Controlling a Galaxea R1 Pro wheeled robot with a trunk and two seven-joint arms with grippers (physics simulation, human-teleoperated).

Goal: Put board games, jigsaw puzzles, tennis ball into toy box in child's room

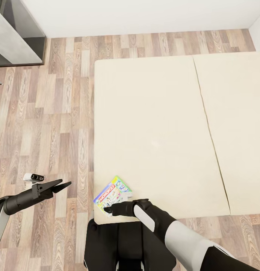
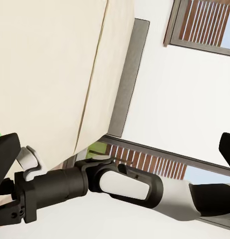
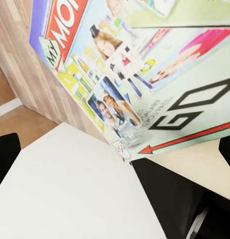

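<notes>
A colourful Monopoly board game (image 1: 114,194) lies flat on the near left corner of the cream bed (image 1: 156,113). My right gripper (image 1: 108,210) reaches in at the box's near corner, low over the bed's edge. In the right wrist view the box lid (image 3: 134,64) is close ahead, and the black fingers (image 3: 5,154) stand wide apart at the sides, so this gripper is open. My left gripper (image 1: 65,185) hangs open over the wooden floor left of the bed, holding nothing. Table, toy box, puzzles and ball are out of view.
Wooden floor (image 1: 51,113) runs along the bed's left side and far end. A grey cabinet (image 1: 13,37) stands at the far left by the white wall. My dark base (image 1: 118,244) sits against the bed's near edge. The mattress has a seam (image 1: 207,120) toward its right.
</notes>
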